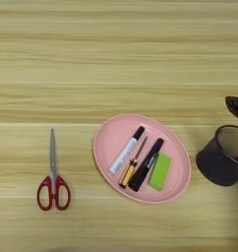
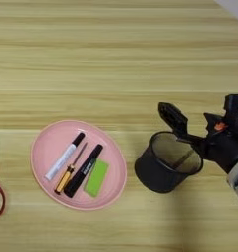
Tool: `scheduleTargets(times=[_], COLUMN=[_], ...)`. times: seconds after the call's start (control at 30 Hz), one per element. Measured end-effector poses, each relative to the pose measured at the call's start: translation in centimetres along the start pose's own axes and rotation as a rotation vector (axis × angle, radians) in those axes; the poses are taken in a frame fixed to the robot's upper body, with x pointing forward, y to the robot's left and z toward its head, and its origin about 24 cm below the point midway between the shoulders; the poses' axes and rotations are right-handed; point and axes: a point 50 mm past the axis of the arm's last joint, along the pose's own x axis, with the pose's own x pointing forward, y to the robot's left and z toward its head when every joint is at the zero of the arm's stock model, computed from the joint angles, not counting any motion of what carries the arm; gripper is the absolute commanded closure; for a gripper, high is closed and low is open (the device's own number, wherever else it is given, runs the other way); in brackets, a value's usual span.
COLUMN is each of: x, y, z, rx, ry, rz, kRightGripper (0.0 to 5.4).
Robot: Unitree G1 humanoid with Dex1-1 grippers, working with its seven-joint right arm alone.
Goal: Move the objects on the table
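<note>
Black mesh pen cup (image 2: 165,170) upright on the table (image 2: 116,59), beside the pink plate (image 2: 47,142)
One gripper (image 2: 182,142) finger (image 2: 172,118) poked up behind the cup's far rim, the other was close to the rim, jaws wide; the black marker (image 2: 83,170) lay on the plate, well left of them

Pale lettering on the black marker (image 2: 83,170) seems too blurred to read.

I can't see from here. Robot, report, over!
Right gripper open, at round black wire-mesh pen cup rim. Thick black marker pen in pink oval tray. Nothing blocking.
</note>
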Motion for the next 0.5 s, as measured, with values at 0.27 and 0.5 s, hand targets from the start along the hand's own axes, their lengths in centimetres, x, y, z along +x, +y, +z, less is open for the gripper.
scheduleTargets(times=[0.27,0.5], x=[0.1,0.4], y=[1.8,2.6], z=[0.3,0.3], rx=[-0.064,-0.092], ry=[-0.073,-0.088], rz=[0.06,0.089], kRightGripper=[0.03,0.03])
